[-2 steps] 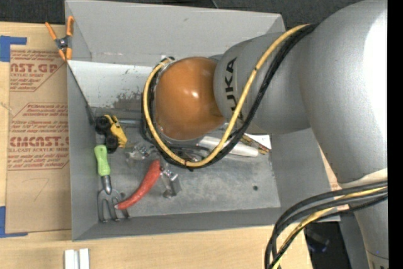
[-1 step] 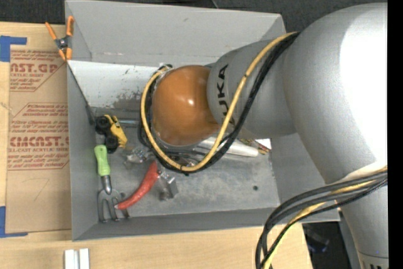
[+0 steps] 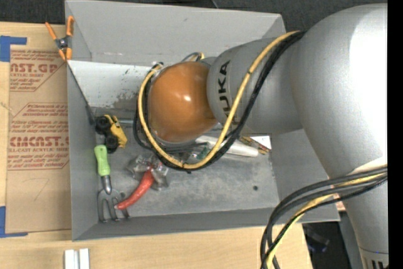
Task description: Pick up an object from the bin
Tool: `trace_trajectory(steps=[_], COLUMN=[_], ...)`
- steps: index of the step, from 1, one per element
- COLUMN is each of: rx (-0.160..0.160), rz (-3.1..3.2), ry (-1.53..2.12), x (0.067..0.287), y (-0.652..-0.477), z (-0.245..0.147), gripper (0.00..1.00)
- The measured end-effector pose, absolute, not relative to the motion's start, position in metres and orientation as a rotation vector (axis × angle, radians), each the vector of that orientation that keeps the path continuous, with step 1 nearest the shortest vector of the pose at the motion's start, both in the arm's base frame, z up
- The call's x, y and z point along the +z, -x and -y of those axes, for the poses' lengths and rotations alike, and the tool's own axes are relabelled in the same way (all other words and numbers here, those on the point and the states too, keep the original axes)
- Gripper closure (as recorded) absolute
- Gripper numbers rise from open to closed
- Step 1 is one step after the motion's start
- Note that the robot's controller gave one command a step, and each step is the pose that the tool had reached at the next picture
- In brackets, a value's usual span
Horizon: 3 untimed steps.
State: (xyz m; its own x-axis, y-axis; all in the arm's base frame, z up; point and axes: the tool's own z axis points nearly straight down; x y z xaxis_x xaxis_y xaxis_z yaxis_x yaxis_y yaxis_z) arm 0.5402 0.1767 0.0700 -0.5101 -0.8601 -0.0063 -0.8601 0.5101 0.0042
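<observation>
Along the near wall of the grey bin, at about 7 o'clock from its middle, lie the metal tines of a small garden fork. Its shaft runs up towards 12 o'clock to a bright green handle. Just beside the tines starts a red-handled tool, slanting up towards 1 o'clock and ending in a clump of bare metal parts. That clump sits close under the lower left rim of the orange cover on the robot's wrist. Further back, at 9 o'clock from the cover and near the left wall, is a small yellow and black thing, apart from the fork's handle. The domed orange cover hangs over the middle of the bin floor, with yellow and black cables looping round it. Of the gripper beneath it a dark edge peeks out at the cover's 6 o'clock rim. Whether the gripper is open or closed, and whether anything is in it, cannot be told. The floor right under it is hidden, so the nearest things in sight are the white piece and a clear item at the cover's lower right rim. At 4 o'clock from the cover a white flat piece juts out from under the silver arm.
</observation>
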Motion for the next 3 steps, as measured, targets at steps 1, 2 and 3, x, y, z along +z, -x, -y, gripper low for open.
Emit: trace_trajectory(steps=[1,2,3], rx=[0.011,0.016,0.011], rz=[-2.727,-2.737,-2.728], ry=[1.553,1.559,1.554], x=[0.070,0.084,0.129], y=[-0.540,-0.537,-0.540], z=[-0.177,-0.176,-0.177], gripper=[1.00,1.00,1.00])
